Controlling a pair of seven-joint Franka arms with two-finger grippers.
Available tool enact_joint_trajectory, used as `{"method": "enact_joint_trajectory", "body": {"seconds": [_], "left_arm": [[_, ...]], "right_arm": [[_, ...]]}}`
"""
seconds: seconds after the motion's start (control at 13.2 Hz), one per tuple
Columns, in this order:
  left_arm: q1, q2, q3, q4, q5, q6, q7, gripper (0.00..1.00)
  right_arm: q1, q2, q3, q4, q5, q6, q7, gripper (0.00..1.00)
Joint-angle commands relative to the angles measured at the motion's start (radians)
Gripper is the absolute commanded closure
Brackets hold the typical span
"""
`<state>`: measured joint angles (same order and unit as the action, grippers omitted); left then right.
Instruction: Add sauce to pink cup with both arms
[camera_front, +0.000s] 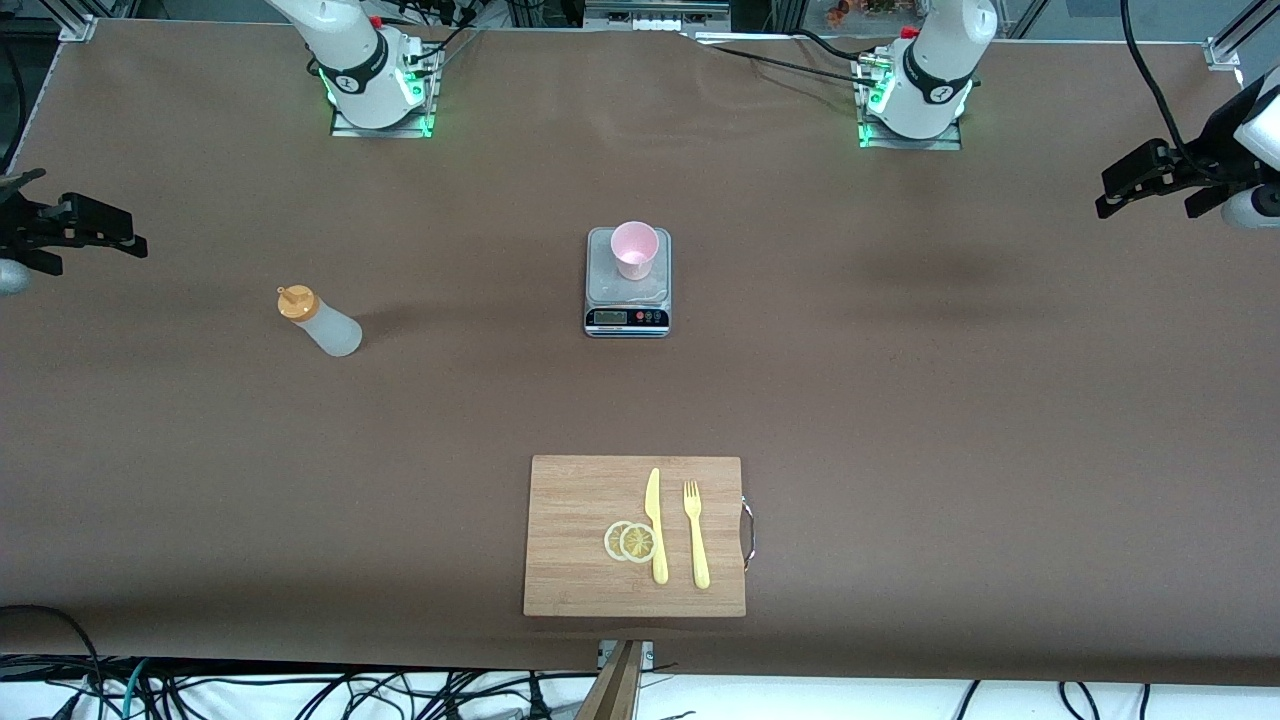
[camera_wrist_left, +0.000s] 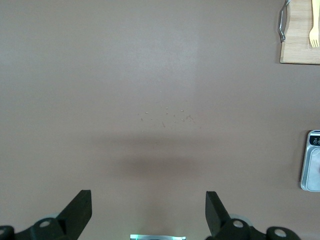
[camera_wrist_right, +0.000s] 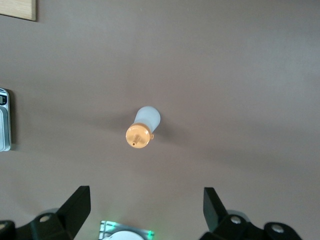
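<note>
pink cup (camera_front: 634, 249) upright on silver scale (camera_front: 627, 305), mid-table. sauce bottle (camera_front: 318, 320) upright on the table toward the right arm's end, well apart from the scale. right gripper (camera_wrist_right: 145, 207) up over bare table near the bottle, fingers apart, empty. left gripper (camera_wrist_left: 148, 210) up over bare table at the left arm's end, fingers apart, empty.

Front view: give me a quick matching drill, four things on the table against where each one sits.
Things:
1. pink cup
2. squeeze bottle
3. yellow fork
4. lemon slices

Places:
A. toward the right arm's end of the table, standing alone
B. on the cutting board, touching the knife
C. on the scale
D. on the cutting board, nearest its metal handle

Pairs: 1-C, 2-A, 3-D, 4-B
</note>
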<state>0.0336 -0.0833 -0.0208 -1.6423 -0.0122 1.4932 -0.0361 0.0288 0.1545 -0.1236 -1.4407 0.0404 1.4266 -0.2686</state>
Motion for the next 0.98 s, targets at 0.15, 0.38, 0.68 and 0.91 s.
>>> {"method": "enact_joint_trajectory", "body": {"seconds": [0.15,0.38,0.68,0.91], "left_arm": [[0.006,0.005,-0.007,0.009,0.002,-0.002,-0.011,0.00],[0.006,0.004,-0.007,0.006,0.002,-0.004,-0.011,0.00],[0.006,0.002,-0.007,0.002,0.001,-0.004,-0.011,0.00],[0.006,0.002,-0.007,0.001,0.001,-0.005,-0.011,0.00]], "right_arm": [[0.003,-0.064,0.074,-0.069,-0.037,-0.009,0.143,0.00],[0.014,-0.056,0.078,-0.064,-0.036,-0.008,0.144,0.00],[0.013,-0.032,0.073,-0.049,-0.034,-0.009,0.134,0.00],[0.013,-0.032,0.073,-0.049,-0.034,-0.009,0.134,0.00]]}}
